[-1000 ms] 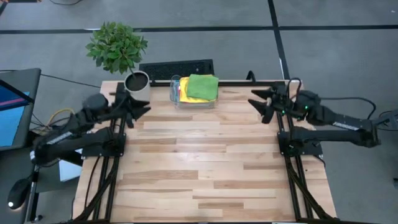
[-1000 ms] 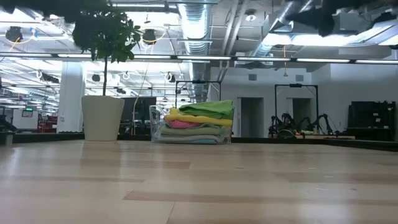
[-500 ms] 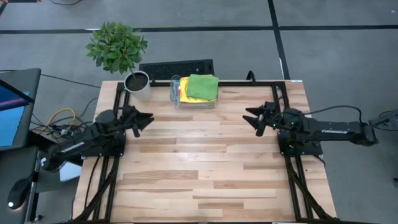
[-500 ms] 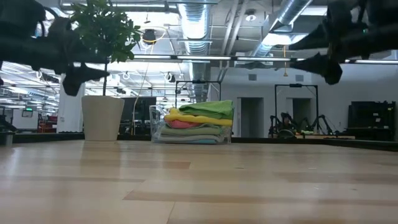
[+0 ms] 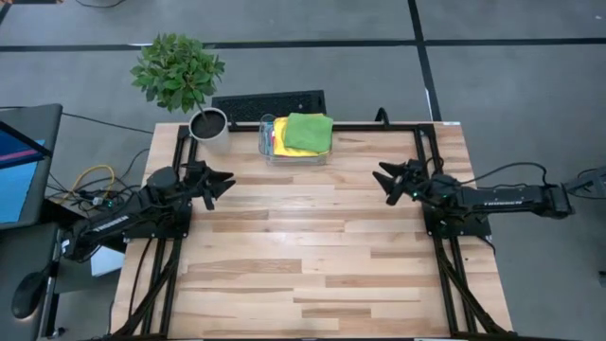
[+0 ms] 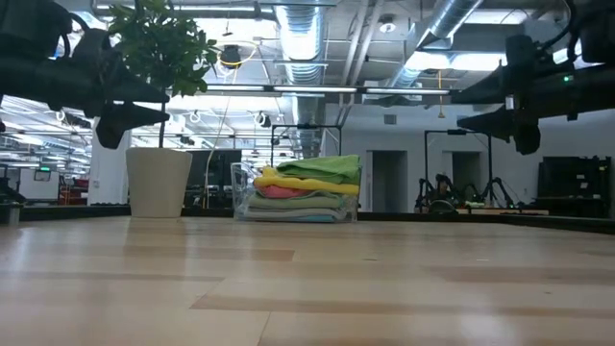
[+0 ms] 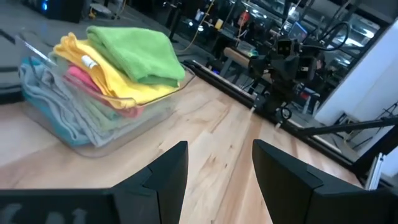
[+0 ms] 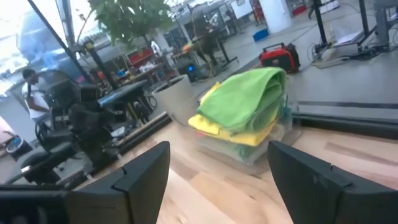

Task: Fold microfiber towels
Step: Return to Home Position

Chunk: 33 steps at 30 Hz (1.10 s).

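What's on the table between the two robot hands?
Nothing. In the high view, only bare table lies between the left gripper and the right gripper. The towels sit farther back, in the bin.

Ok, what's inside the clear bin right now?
Folded towels: green towel on top, yellow towel beneath, a pink towel edge, then grey towel and teal towel. The clear bin floor and any further cloths are covered.

An open robotics lab, shown by exposed ceiling ducts [image 6: 300, 38] and other arm rigs [image 6: 439, 190] on distant benches.
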{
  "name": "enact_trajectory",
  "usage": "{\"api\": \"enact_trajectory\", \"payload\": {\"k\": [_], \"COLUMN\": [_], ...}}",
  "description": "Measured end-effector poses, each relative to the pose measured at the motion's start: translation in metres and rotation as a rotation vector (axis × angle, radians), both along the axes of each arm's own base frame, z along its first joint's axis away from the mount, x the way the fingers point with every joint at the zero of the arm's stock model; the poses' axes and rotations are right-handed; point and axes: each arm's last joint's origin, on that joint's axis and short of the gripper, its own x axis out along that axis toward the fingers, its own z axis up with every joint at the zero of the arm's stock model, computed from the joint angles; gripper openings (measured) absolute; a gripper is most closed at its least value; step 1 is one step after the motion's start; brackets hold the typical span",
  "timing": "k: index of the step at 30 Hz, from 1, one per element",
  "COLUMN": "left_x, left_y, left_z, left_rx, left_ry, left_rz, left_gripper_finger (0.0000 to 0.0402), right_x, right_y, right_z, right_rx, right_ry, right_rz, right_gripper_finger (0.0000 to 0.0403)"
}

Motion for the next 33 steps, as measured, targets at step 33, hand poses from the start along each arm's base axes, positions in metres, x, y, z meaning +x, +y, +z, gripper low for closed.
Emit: {"api": "enact_trajectory", "payload": {"k": [33], "left_x": [-0.0001], "left_y": [0.0], "left_z": [-0.0012], "left_rx": [-0.025], "left_ry": [0.006], "left_rz": [0.005], "left_gripper_finger": [0.0171], "right_x": [0.0001], "right_y": [0.0001], "right_z": [-0.0007], "right_rx": [0.003], "right_ry": [0.007], "right_rz": [0.003], "right_gripper_finger": [0.0295]}}
